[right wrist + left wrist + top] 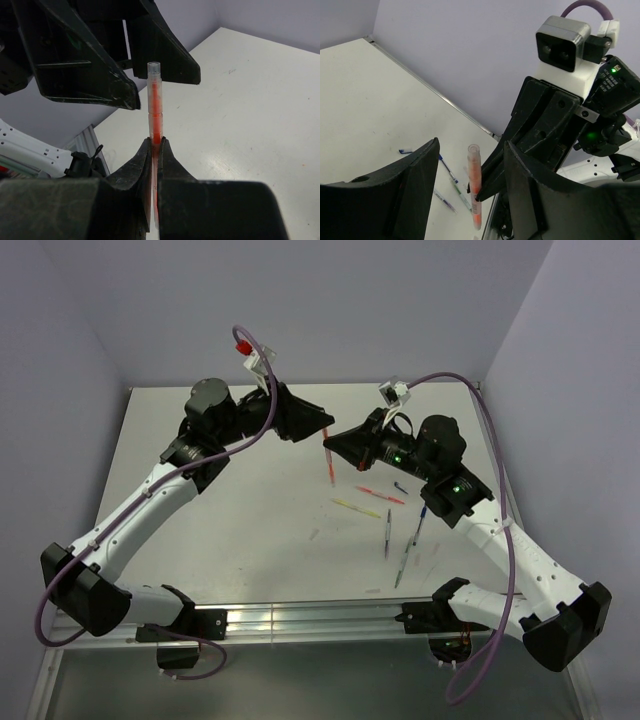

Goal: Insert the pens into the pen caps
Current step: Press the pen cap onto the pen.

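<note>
My right gripper (156,146) is shut on an orange pen (155,127) and holds it upright above the table. A translucent pen cap (154,75) sits over the pen's upper end. My left gripper (470,182) stands open with one finger on each side of the capped end and touches neither side. In the top view both grippers meet at mid-table, the left gripper (323,424) just above the right gripper (329,444), and the orange pen (331,470) hangs below them. Other pens lie on the table: yellow (356,507), red-pink (380,495), blue (388,532) and green-clear (403,565).
A small dark blue cap (400,487) lies by the red-pink pen. The loose pens lie to the front right, near the right arm (480,520). A metal rail (300,618) runs along the near edge. Purple walls close in the back and both sides.
</note>
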Robot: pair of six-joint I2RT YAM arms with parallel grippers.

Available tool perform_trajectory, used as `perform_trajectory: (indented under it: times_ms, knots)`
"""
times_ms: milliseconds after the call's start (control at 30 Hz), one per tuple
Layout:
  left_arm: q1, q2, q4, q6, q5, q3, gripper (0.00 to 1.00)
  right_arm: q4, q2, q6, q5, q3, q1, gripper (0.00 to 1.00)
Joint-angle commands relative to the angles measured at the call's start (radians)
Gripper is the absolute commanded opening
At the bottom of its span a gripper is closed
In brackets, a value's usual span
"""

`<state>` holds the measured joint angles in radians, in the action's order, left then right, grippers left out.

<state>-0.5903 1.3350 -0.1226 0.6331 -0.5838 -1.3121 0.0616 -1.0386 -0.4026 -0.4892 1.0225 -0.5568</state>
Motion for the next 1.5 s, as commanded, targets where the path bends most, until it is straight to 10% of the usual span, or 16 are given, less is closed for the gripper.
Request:
perform_trajectory:
  times_ms: [0, 333, 733, 1467]
  knots:
    - [-0.002, 0.007, -0.038, 0.008, -0.028, 0.002, 0.58, 0.014, 0.000, 0.010, 0.012, 0.054, -0.008, 0.00]
    - [-0.006, 0.003, -0.049, 0.010, -0.033, 0.004, 0.47, 0.006, -0.005, 0.005, 0.009, 0.057, -0.008, 0.00]
    - [-0.019, -0.013, -0.052, -0.010, -0.050, 0.039, 0.00, 0.004, -0.017, -0.008, 0.032, 0.067, -0.006, 0.00]
    - [-0.054, -0.128, -0.278, -0.015, -0.180, 0.223, 0.00, 0.260, -0.009, -0.153, -0.084, 0.008, 0.044, 0.00]
